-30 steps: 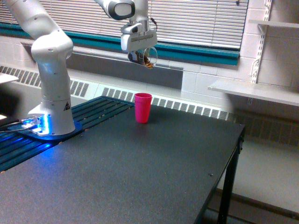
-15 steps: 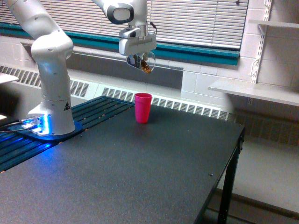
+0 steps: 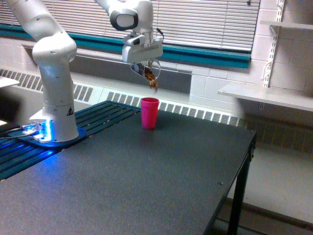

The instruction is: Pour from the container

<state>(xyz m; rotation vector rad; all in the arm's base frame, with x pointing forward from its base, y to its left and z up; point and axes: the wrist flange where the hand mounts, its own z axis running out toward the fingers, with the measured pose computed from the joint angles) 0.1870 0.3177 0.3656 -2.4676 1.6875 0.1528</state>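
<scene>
High over the back of the black table (image 3: 146, 181), my gripper (image 3: 143, 65) is shut on the container (image 3: 150, 71), a small clear cup tipped over on its side. Brown granular stuff spills from its lower lip in a short stream (image 3: 154, 86). Directly below it an opaque pink cup (image 3: 149, 112) stands upright on the table, its open mouth just under the falling grains. A gap of air separates the two cups.
The arm's white base (image 3: 55, 117) with blue light stands on the exterior view's left, on a dark slatted surface (image 3: 105, 112). The table's edge (image 3: 247, 156) drops off on the exterior view's right. A white shelf (image 3: 266, 95) and window blinds sit behind.
My gripper has shifted slightly toward the exterior view's left and lower, and tilted the container further. Brown grains now fall from it, where earlier they stayed inside.
</scene>
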